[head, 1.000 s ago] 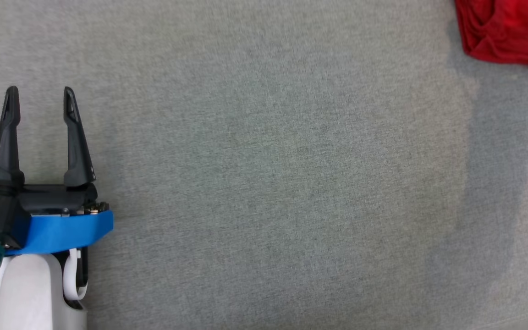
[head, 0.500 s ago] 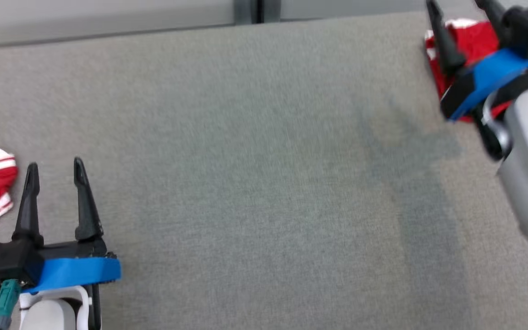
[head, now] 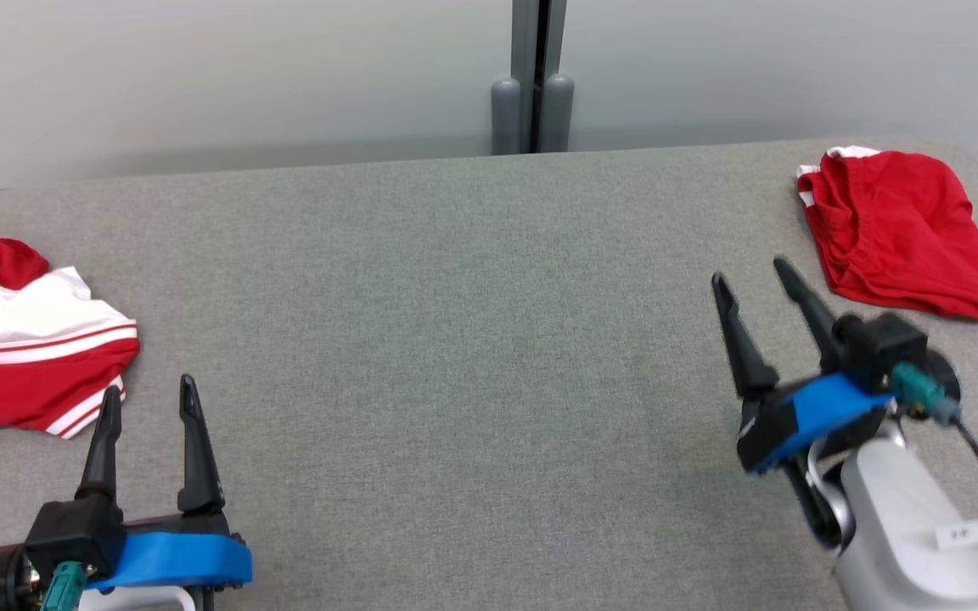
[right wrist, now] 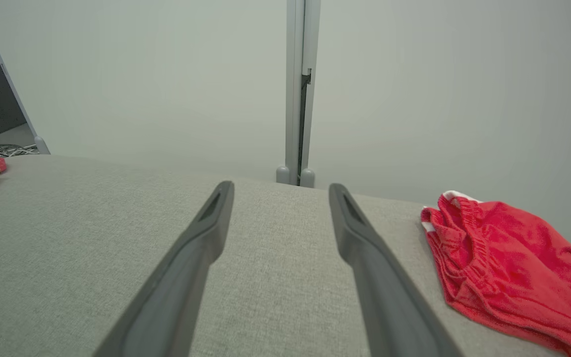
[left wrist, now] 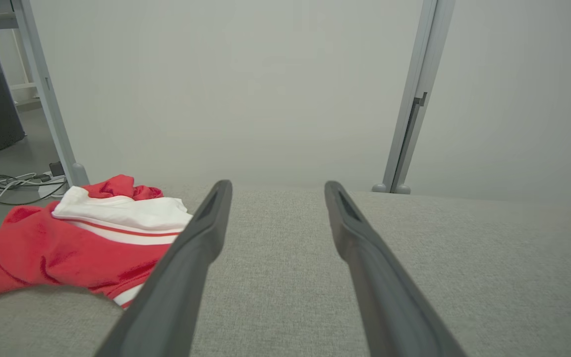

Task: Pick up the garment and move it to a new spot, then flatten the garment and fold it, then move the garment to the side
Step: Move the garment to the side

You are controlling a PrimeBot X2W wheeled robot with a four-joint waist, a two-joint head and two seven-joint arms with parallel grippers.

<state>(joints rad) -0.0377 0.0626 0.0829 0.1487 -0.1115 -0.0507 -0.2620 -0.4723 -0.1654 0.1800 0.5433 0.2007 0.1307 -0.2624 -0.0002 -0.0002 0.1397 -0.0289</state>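
Both the right tool (head: 748, 269) and left tool (head: 150, 386) are hovering open and empty; the red garment (head: 896, 233) is lying just upper-right of the right one.

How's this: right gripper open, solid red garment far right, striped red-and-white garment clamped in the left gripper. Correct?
No: the left gripper is open and empty. The left wrist view shows bare table between its fingers, with the striped red-and-white garment lying off to its left. Open right gripper and far-right solid red garment: correct.
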